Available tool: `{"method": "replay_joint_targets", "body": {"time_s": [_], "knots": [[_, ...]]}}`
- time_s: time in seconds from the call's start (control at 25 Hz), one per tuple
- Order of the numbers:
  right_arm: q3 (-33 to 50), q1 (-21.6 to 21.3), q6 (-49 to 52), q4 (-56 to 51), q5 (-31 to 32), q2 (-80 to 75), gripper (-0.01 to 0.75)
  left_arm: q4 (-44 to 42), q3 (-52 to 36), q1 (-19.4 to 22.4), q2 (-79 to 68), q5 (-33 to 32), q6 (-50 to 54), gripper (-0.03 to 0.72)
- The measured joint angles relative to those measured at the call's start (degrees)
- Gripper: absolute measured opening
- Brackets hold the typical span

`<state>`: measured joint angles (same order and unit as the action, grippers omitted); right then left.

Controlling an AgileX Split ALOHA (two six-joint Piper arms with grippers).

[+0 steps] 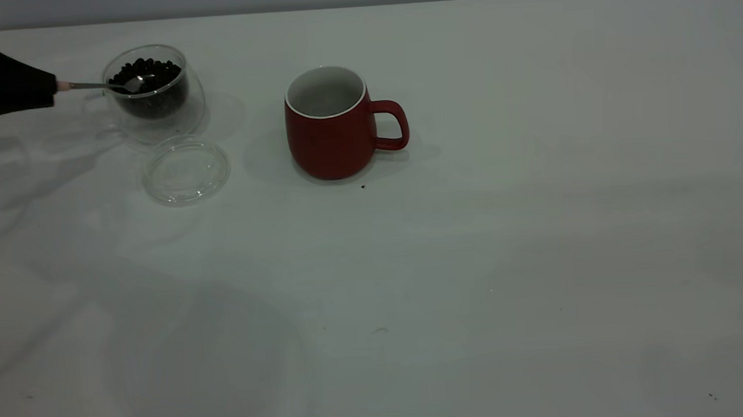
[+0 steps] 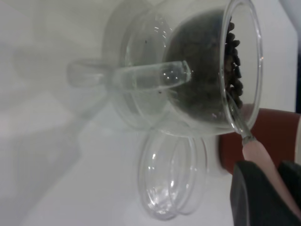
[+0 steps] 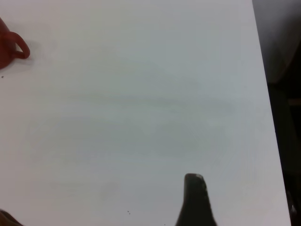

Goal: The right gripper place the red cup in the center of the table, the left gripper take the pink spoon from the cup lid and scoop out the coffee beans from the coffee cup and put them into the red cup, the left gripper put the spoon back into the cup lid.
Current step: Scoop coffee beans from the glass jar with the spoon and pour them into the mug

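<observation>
At table [image 1: 535,226] centre stands the red cup [image 1: 327,132], placed but empty. Left tool [image 1: 53,87] pinches the spoon [image 1: 99,86], bowl in the beans [image 1: 149,77]; transfer and return to the lid [image 1: 185,169] remain. Right tool [image 3: 195,202]: empty, open or closed unclear.

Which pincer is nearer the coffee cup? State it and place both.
Left. The left pincer holds the pink spoon with its bowl in the coffee cup, right beside it. The right pincer hangs over bare table, beyond the red cup.
</observation>
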<state>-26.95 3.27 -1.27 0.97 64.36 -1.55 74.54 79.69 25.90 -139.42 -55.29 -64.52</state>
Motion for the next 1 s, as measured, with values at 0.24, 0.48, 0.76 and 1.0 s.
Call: {"method": "replay_joint_targets", "body": {"time_s": [0.24, 0.48, 0.76, 1.0], "knots": [[0.0, 0.0, 0.0, 0.0, 0.0, 0.0, 0.591, 2.9, 0.1, 0.8, -2.8, -5.2, 1.3, 0.114], [0.0, 0.0, 0.0, 0.0, 0.0, 0.0, 0.591, 5.8, 0.1, 1.8, -5.0, -9.4, 0.5, 0.114], [0.0, 0.0, 0.0, 0.0, 0.0, 0.0, 0.591, 6.1, 0.1, 3.9, -5.0, -9.8, 0.4, 0.114], [0.0, 0.0, 0.0, 0.0, 0.0, 0.0, 0.591, 5.4, 0.1, 4.1, -5.0, -9.8, 1.4, 0.114]]}}
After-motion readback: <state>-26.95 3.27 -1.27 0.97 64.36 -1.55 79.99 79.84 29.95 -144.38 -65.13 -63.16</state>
